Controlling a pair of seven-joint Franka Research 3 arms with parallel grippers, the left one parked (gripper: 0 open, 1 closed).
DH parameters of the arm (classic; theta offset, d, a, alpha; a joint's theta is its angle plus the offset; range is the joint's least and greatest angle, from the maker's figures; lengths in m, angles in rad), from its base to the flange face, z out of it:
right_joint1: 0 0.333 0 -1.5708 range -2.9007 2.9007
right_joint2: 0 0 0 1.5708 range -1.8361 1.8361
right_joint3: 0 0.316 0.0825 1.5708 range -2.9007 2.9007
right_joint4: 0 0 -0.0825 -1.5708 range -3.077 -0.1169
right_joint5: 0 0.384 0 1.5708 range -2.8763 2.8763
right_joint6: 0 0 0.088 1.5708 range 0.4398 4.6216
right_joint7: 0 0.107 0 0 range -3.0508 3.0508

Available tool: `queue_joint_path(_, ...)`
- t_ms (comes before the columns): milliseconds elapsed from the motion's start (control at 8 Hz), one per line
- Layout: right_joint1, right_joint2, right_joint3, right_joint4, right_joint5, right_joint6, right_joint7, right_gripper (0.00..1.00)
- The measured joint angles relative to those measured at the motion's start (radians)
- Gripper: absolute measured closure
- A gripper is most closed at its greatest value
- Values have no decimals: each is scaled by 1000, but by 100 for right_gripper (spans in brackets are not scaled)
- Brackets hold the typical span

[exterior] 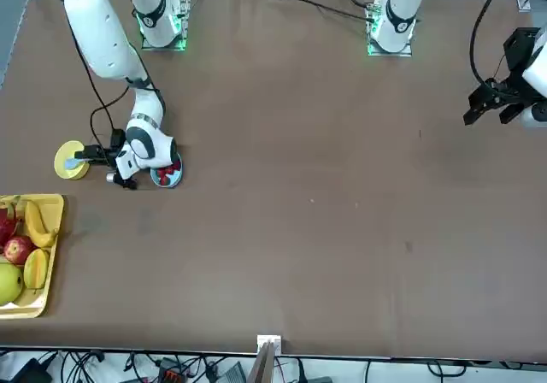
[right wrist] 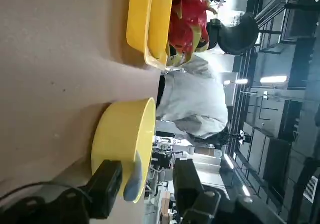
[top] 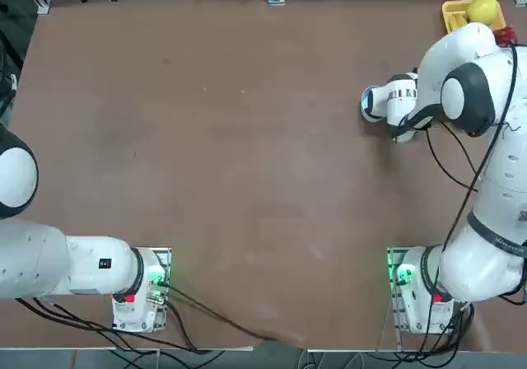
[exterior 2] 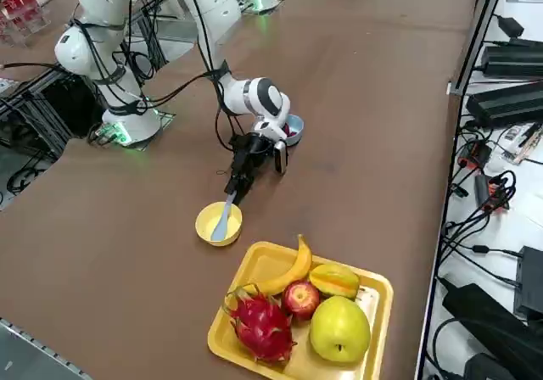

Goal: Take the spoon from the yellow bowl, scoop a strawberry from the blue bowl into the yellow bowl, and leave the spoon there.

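Right pincer (right wrist: 146, 186) tilted beside yellow bowl (right wrist: 115, 134)

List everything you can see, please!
Spoon: 1, pale blue, in yellow bowl
Yellow bowl: 1, beside tray
Blue bowl: 1, behind right arm
Strawberries: several, red, in blue bowl
Tray: 1, yellow, on table
Fruits on tray: banana, yellow; apple, red; dragon fruit, red; round fruit, green; ridged fruit, yellow-green
Table: 1, brown
Person: 1, grey clothes, beyond table
Right arm: 1, white
Right pincer: 1, black, open, at spoon
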Motion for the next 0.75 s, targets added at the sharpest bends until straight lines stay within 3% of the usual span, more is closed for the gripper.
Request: queue_joint_path(750, 0, 0, 0, 0, 0, -11, 0, 39)
